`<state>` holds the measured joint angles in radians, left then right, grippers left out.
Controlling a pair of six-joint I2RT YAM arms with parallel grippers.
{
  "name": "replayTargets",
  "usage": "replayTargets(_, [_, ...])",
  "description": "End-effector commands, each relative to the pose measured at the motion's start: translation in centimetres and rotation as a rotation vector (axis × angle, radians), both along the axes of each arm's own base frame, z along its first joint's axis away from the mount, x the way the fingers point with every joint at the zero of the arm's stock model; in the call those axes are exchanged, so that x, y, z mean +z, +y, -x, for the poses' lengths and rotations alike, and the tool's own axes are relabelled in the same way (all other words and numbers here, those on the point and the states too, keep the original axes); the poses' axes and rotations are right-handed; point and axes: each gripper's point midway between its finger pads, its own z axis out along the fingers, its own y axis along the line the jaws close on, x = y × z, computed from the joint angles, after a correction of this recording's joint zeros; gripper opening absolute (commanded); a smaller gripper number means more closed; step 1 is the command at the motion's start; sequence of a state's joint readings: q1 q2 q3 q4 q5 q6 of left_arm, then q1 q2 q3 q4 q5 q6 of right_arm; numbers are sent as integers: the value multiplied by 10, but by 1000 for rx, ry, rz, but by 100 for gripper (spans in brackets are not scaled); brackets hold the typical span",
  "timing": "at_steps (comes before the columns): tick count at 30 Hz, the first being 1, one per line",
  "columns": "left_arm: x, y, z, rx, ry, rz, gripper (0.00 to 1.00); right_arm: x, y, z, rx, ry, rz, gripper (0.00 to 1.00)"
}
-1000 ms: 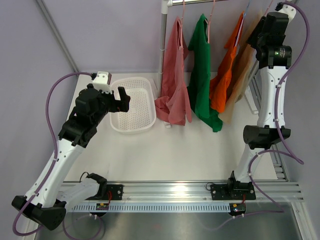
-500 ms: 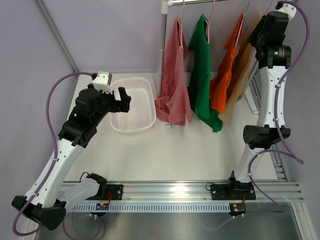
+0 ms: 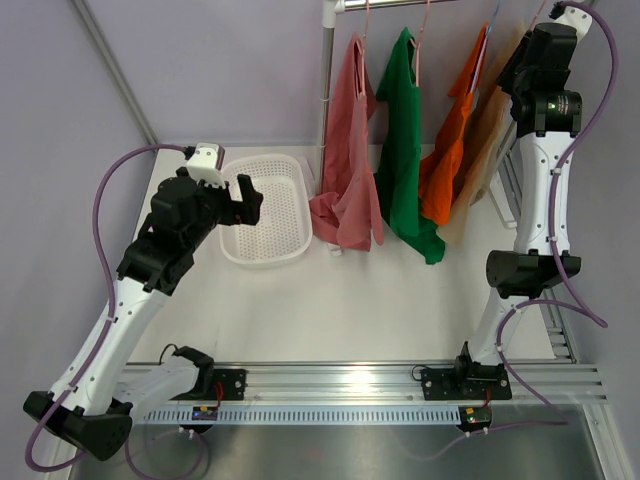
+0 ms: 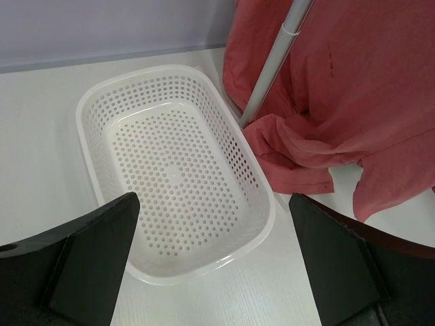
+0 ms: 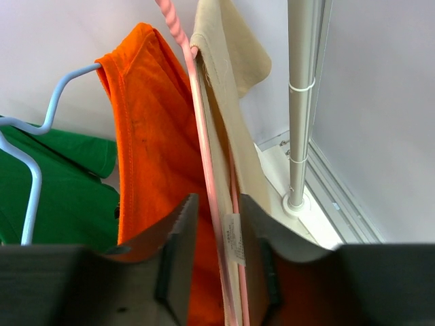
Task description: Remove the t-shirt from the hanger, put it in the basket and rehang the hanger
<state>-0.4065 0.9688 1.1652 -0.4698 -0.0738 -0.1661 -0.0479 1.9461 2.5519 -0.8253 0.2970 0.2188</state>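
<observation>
Pincer of right arm still closing around pink hanger

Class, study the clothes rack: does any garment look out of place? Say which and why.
The pink t-shirt, leftmost on the rack, sags low: its hem lies crumpled on the table beside the rack pole.

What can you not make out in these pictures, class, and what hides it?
Top view: the rail and hanger hooks, cropped by the top edge.
Top view: beige t-shirt, mostly behind the orange t-shirt.
Right wrist view: whether the right hand actually pinches the pink hanger; contact unclear.
</observation>
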Motion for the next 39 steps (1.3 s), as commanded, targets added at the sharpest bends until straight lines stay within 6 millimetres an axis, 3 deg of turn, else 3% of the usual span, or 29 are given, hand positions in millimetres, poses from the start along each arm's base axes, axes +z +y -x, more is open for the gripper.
replayTargets(1, [9, -7, -1, -30, -27, 28, 99, 37, -5, 15, -12, -94, 29, 43])
replayTargets(3, [9, -8, -1, -31, -27, 28, 99, 40, -5, 17, -13, -99, 30, 43])
replayTargets(11, [8, -9, -1, -34, -22, 32, 99, 42, -5, 21, -15, -100, 31, 23])
replayTargets(14, [9, -9, -1, -35, -24, 31, 99, 42, -4, 22, -12, -102, 29, 23])
replayTargets(15, [9, -8, -1, -35, -25, 30, 99, 44, -4, 22, -10, -107, 29, 17])
replayTargets(19, [9, -9, -1, -38, -26, 31, 99, 47, -4, 24, -7, -113, 29, 13])
replayTargets(22, [8, -9, -1, -38, -23, 30, 99, 51, -3, 27, -7, -123, 33, 0])
replayTargets(23, [8, -9, -1, -38, -23, 30, 99, 52, -3, 27, -4, -126, 35, 0])
replayTargets(31, [8, -10, -1, -41, -22, 29, 99, 80, 6, 35, 53, -199, 57, 0])
replayTargets(39, [9, -8, -2, -36, -32, 15, 99, 134, 11, 60, 88, -346, 125, 0])
